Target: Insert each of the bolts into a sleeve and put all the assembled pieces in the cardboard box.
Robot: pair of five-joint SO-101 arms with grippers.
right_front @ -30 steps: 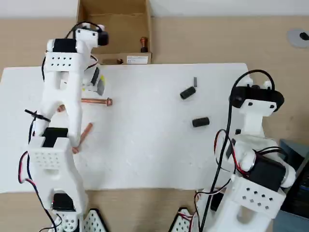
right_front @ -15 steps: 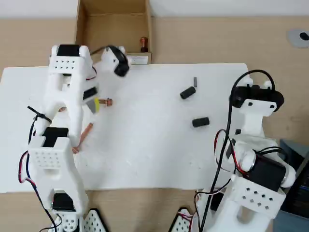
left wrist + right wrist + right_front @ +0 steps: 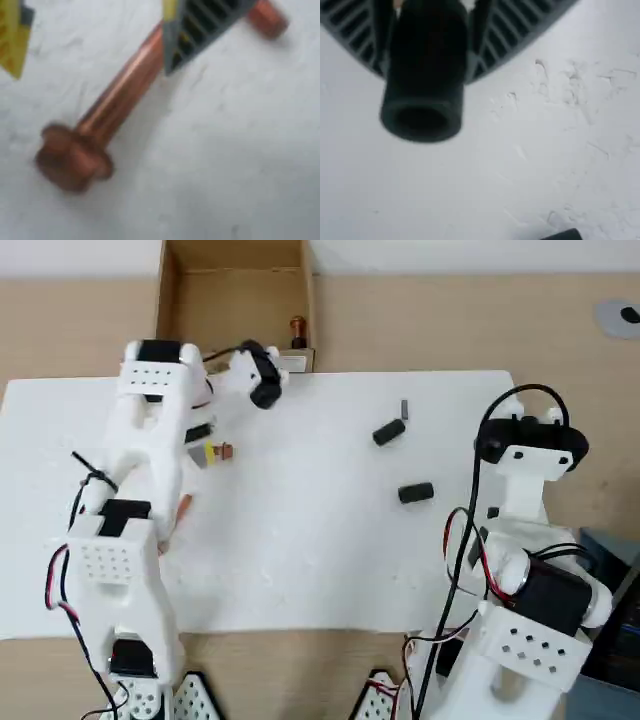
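Noted the left gripper (image 3: 207,452) low over the white sheet (image 3: 330,570), toward its far-left corner, jaws apart and nothing grasped. One finger (image 3: 200,30) stood in front of the shaft of a copper bolt (image 3: 117,97) that lay flat on the sheet; contact could not be told. The right gripper (image 3: 427,40) was clamped on a black sleeve (image 3: 422,105), bore facing outward, above the sheet. Main risk: the bolt sat nearer one finger than the other, so closing would probably shove or roll it before pinching. A grip far from the head might also let it droop and jam on the sleeve's rim. A second bolt (image 3: 182,508) lay partly under the left arm near the left edge — a sweep could knock it. The cardboard box (image 3: 163,300), beyond the far edge, held one finished piece (image 3: 297,330).
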